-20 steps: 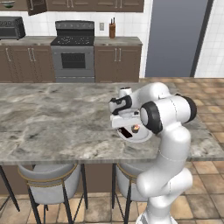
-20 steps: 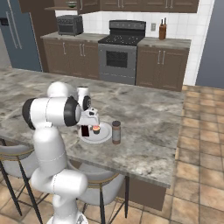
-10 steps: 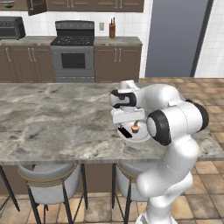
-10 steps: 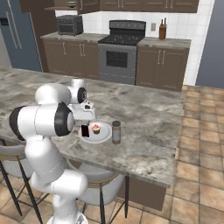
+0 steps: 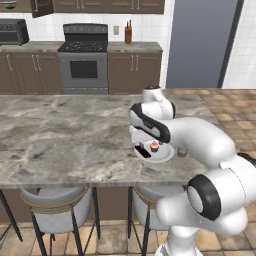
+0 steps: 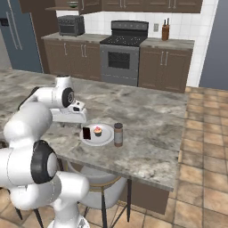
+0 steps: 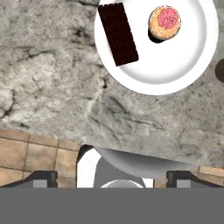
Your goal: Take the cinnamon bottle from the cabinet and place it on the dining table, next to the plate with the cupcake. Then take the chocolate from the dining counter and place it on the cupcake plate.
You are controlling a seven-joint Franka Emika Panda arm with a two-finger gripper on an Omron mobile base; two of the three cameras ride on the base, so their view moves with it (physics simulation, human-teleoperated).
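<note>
The white plate [image 7: 179, 61] lies on the marble dining counter with the pink-topped cupcake [image 7: 164, 22] and the dark chocolate bar [image 7: 118, 34] side by side on it. The brown cinnamon bottle [image 6: 118, 134] stands upright just right of the plate [image 6: 103, 139]. My gripper [image 7: 113, 177] hangs open above the counter's near edge, back from the plate, fingertips [image 7: 41, 177] far apart with nothing between them. In the right base view the hand [image 6: 69, 127] is left of the plate. The left base view has the chocolate [image 5: 143, 151] and cupcake [image 5: 154, 146] beside my forearm.
Round grey stools [image 5: 57, 205] stand under the counter's near edge, over tiled floor. The marble top [image 5: 65, 135] stretches wide to the left. A stove [image 5: 83, 60] and brown cabinets line the back wall, with a grey panel [image 5: 200, 45] at right.
The jaws have spread wider and let go of the chocolate, which lies on the plate. The hand has drawn back from over the plate toward the counter's near edge.
</note>
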